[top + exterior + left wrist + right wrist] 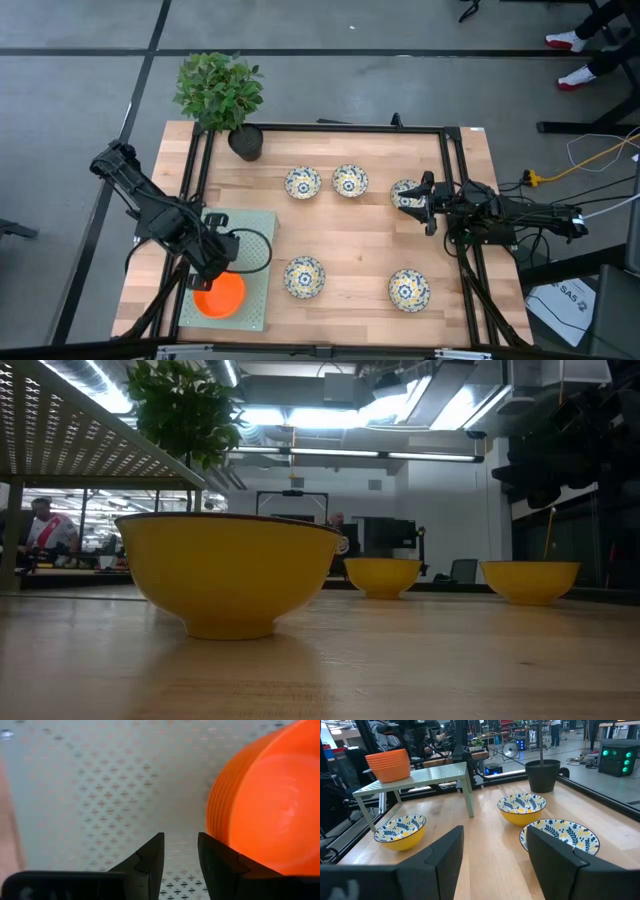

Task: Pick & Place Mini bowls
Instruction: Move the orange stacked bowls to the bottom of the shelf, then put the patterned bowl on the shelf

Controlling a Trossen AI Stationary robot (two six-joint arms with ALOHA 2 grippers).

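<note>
— Checking the orange bowls first: can the count be confirmed?

— No. They sit nested in one stack on the pale perforated stand at the table's near left corner. From above, the left arm covers part of the stack; in the left wrist view the stack is cut off at the frame edge, so only several rims show.

— Left gripper relative to that stack?

— Directly over the stand, just beside the stack. Its fingers stand apart with nothing between them; one finger is very near the rims, but contact cannot be confirmed.

— Patterned bowls?

— Five on the wooden table: two side by side towards the far edge, two along the near edge, and a fifth half hidden under the right gripper.

— Right gripper condition?

— Released, jaws half open, empty. The wrist view shows one of the two far bowls partly behind one finger, just ahead of the gripper.

— Anything else?

— A black plant pot with its plant at the far left corner. The low view shows only bowl exteriors.
</note>
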